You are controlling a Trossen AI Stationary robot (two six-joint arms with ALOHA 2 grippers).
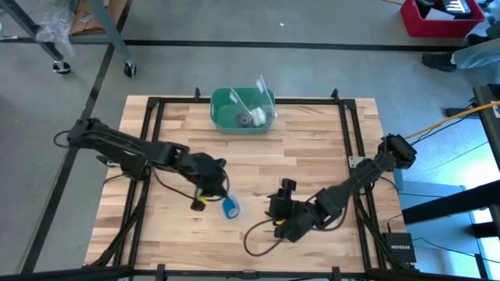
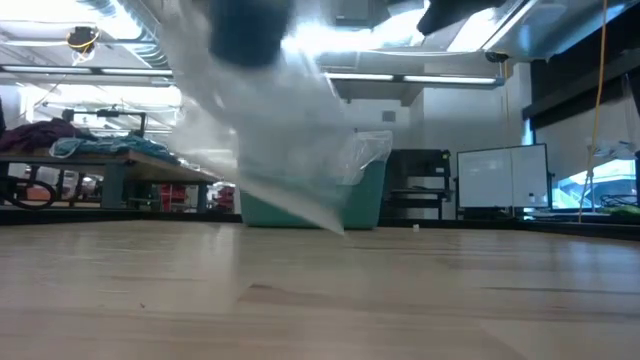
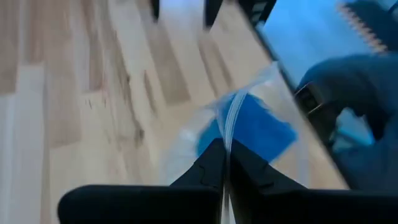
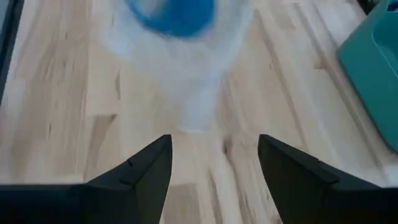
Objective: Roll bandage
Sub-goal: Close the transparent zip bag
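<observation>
The bandage (image 3: 258,127) is a small bright blue roll inside a clear plastic bag (image 3: 186,140). My left gripper (image 3: 225,163) is shut on that bag, left of the table's middle (image 1: 212,187), and the blue roll (image 1: 231,207) hangs just beside it. In the low view the bag (image 2: 275,140) dangles above the wood. My right gripper (image 4: 214,158) stands open a little to the right (image 1: 275,212), pointing at the bag (image 4: 186,74) and the roll (image 4: 171,15) with nothing between its fingers. My left gripper pinches a thin edge of the clear bag (image 3: 229,134) between its two shut fingers. One layer or several, I cannot tell. The fingers slant downward from the table's left. The bag hangs slack below them with the blue roll inside, clear of the table.
A green plastic bin (image 1: 242,109) with a clear bag and small things in it stands at the table's far edge, also seen in the low view (image 2: 360,205). A black frame (image 1: 348,148) borders the wooden top. Bare wood lies near the front edge.
</observation>
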